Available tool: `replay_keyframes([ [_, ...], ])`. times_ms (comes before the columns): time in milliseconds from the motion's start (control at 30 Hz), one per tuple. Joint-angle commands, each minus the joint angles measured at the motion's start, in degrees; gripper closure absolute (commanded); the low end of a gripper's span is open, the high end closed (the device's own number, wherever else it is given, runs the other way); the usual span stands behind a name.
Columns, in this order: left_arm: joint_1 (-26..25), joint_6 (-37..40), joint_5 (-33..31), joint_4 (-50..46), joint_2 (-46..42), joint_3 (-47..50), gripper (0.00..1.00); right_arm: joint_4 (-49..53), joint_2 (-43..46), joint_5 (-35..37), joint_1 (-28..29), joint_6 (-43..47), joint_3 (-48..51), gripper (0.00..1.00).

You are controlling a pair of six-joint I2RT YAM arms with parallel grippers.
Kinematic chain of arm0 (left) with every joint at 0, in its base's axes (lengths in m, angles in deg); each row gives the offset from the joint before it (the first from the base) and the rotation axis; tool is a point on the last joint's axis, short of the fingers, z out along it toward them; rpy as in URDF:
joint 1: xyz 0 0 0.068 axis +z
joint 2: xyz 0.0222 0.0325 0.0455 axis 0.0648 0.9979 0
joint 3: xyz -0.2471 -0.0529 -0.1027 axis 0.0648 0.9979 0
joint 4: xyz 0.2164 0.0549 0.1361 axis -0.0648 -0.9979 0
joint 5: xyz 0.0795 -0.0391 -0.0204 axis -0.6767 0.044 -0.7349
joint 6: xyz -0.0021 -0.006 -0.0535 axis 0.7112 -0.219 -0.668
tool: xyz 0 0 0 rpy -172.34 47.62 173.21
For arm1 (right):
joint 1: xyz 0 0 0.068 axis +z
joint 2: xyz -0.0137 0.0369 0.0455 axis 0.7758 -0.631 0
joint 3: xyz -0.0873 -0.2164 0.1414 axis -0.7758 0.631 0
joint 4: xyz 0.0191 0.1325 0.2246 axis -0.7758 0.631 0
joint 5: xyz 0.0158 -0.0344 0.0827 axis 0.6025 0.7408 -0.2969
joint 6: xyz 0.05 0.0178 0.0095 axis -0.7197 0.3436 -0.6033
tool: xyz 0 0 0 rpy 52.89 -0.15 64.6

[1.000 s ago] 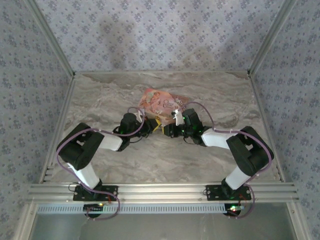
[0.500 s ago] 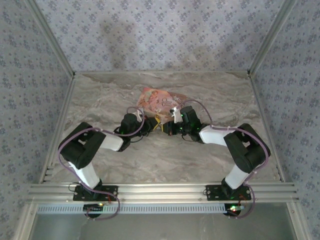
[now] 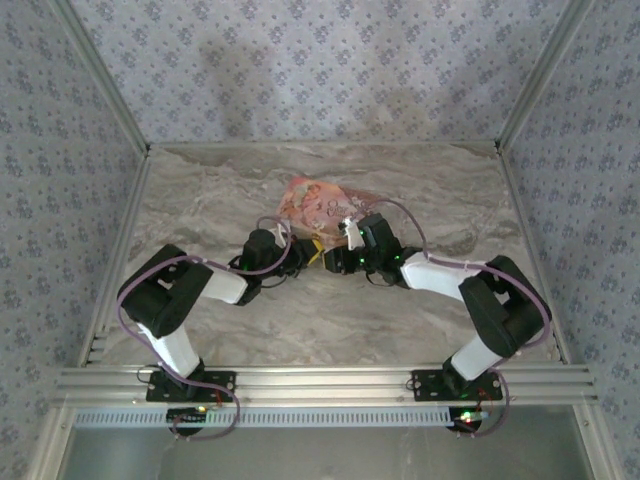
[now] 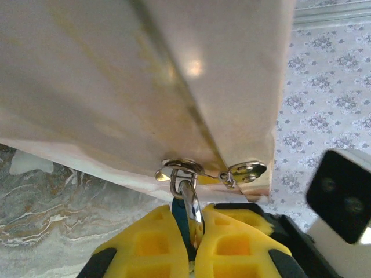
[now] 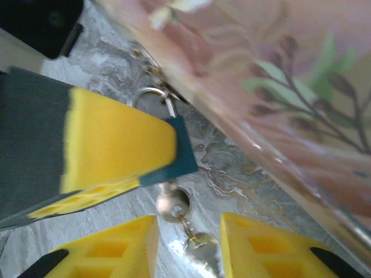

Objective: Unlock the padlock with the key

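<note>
We judge this to be the key-pickup step. Our left gripper [image 4: 190, 226] is clamped on the padlock [image 4: 183, 211], which sits midway between the table's [image 3: 200, 190] side edges, at the pouch's [image 3: 322, 203] near edge. Our right gripper [image 5: 188, 234] is partly open around the key [image 5: 200, 248], just beside the padlock; next it must close on the key.

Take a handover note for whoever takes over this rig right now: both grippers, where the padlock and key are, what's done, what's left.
Left gripper: shut on the padlock, with its shackle up at the pouch zipper ring.
Right gripper: open, one finger on each side of the keys dangling under the padlock, gripping nothing.
Done: padlock held steady, right gripper lined up on the keys.
Left: close on a key, turn it, free the shackle. I cannot tell whether a key is already seated in the lock.
</note>
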Motion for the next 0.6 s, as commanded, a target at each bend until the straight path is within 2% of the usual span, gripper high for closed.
replay_keyframes([
  [0, -0.2, 1.3, 4.0, 0.3, -3.1, -1.1, 1.00, 2.9, 2.2, 3.0, 0.3, 3.6, -1.0, 0.60],
  [400, -0.1, 1.7, 4.3, -1.4, -4.5, -1.8, 1.00, 3.9, -1.7, 3.6, 2.0, 5.0, -5.4, 0.55],
  [500, -0.2, 1.6, 4.6, -1.3, -4.3, -2.2, 1.00, 4.4, -2.3, 4.0, 2.0, 5.5, -6.4, 0.57],
  [567, -0.2, 1.6, 4.6, -1.4, -4.3, -2.4, 1.00, 5.1, -3.0, 3.3, 1.9, 5.9, -7.2, 0.71],
])
